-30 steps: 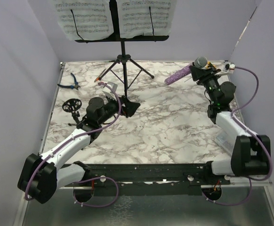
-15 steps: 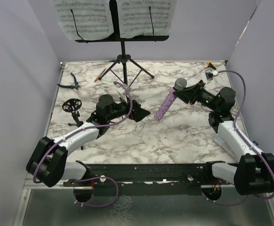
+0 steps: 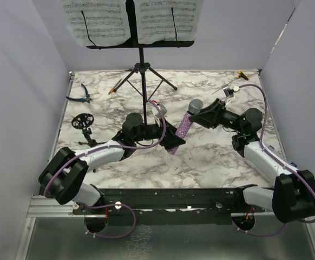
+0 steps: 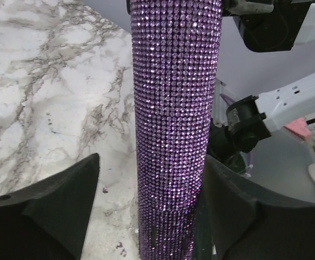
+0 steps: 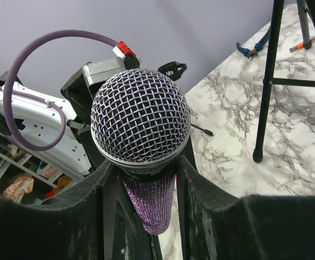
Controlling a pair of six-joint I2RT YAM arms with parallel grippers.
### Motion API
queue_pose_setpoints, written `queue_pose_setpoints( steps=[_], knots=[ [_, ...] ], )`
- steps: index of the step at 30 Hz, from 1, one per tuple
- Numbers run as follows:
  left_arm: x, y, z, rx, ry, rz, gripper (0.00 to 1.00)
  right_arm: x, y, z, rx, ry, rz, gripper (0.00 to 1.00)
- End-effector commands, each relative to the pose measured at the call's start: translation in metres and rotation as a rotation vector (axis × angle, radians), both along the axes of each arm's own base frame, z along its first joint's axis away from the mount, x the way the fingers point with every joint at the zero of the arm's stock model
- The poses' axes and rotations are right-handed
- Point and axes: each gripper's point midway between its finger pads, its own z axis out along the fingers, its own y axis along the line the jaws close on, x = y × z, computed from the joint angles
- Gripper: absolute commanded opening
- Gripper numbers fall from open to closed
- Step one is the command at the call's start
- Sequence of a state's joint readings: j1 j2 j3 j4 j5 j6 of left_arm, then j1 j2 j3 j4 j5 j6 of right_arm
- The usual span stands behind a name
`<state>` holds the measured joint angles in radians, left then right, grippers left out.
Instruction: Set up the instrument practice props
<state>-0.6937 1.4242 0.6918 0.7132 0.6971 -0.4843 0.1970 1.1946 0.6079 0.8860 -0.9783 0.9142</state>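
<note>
The purple glitter microphone (image 3: 183,125) is in mid-air in the top external view. It hangs on the near side of the music stand (image 3: 141,54) and a little to its right, tilted, with the mesh head toward the stand and the handle slanting back toward the arms. The right end effector (image 3: 203,112) grasps it just under the head. The left end effector (image 3: 174,142) brackets the lower handle. The step in hand looks like a handover from right arm to left. That would suit the small black mic stand (image 3: 83,122), which sits on the surface left of the music stand's feet and nearer the arms. White sheet-music pages (image 3: 98,19) already lie on the music stand's desk.

From the left wrist, the sequinned handle (image 4: 174,124) fills the middle, upright between the spread fingers of the left end effector (image 4: 149,181). There is a clear gap on one side, so it is only surrounded, not yet clamped. The next move calls for closing squarely on the handle before the right lets go. The beaded surface may well grip firmly.

From the right wrist, the silver mesh head (image 5: 140,122) sits just above the right end effector (image 5: 145,187), whose fingers are clenched on the neck. A leg of the music stand (image 5: 268,81) stands beyond.
</note>
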Motion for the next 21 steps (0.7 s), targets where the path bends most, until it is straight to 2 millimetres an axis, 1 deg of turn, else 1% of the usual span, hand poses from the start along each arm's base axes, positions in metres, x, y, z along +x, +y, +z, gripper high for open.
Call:
queue_pose_setpoints(
  steps=[1,2,3,4,5,6,7,8,9,12,13,15,19,21],
  knots=[
    [-0.008,-0.004,0.009,-0.035,-0.025,-0.04,0.59,-0.002,0.002,0.012,0.021,-0.038,0.007,0.0],
    [-0.009,-0.004,0.007,-0.033,-0.018,-0.04,0.51,0.001,0.002,0.011,0.011,-0.037,-0.002,0.0],
    [-0.01,-0.004,0.006,-0.032,-0.014,-0.04,0.41,0.003,0.001,0.009,0.007,-0.031,-0.013,0.0],
    [-0.01,-0.003,0.005,-0.031,-0.01,-0.037,0.25,0.004,0.001,0.009,0.006,-0.03,-0.021,0.0],
    [-0.009,-0.003,0.005,-0.031,-0.006,-0.032,0.15,0.005,0.0,0.008,0.004,-0.029,-0.029,0.0],
    [-0.008,-0.003,0.003,-0.029,-0.003,-0.026,0.05,0.006,0.0,0.006,0.003,-0.026,-0.033,0.0],
    [-0.007,-0.002,0.003,-0.029,0.0,-0.017,0.0,0.007,0.0,0.005,0.003,-0.021,-0.039,0.01],
    [-0.006,-0.002,0.003,-0.029,0.003,-0.011,0.0,0.008,0.0,0.003,-0.001,-0.014,-0.044,0.04],
    [-0.005,-0.002,0.004,-0.031,0.002,-0.006,0.0,0.01,0.0,0.001,-0.006,-0.01,-0.049,0.1],
    [-0.003,-0.002,0.008,-0.041,-0.003,0.011,0.0,0.011,-0.002,-0.005,-0.013,0.002,-0.071,0.37],
    [-0.002,-0.001,0.011,-0.047,-0.004,0.017,0.0,0.011,-0.002,-0.007,-0.012,0.001,-0.08,0.45],
    [-0.002,-0.001,0.016,-0.063,-0.004,0.028,0.0,0.011,-0.002,-0.01,-0.009,0.007,-0.096,0.58],
    [-0.005,0.001,0.029,-0.116,-0.001,0.03,0.0,0.004,0.005,-0.01,0.013,-0.007,-0.086,0.77],
    [-0.007,0.002,0.034,-0.142,0.005,0.03,0.0,-0.001,0.013,-0.008,0.024,-0.019,-0.063,0.81]
  ],
)
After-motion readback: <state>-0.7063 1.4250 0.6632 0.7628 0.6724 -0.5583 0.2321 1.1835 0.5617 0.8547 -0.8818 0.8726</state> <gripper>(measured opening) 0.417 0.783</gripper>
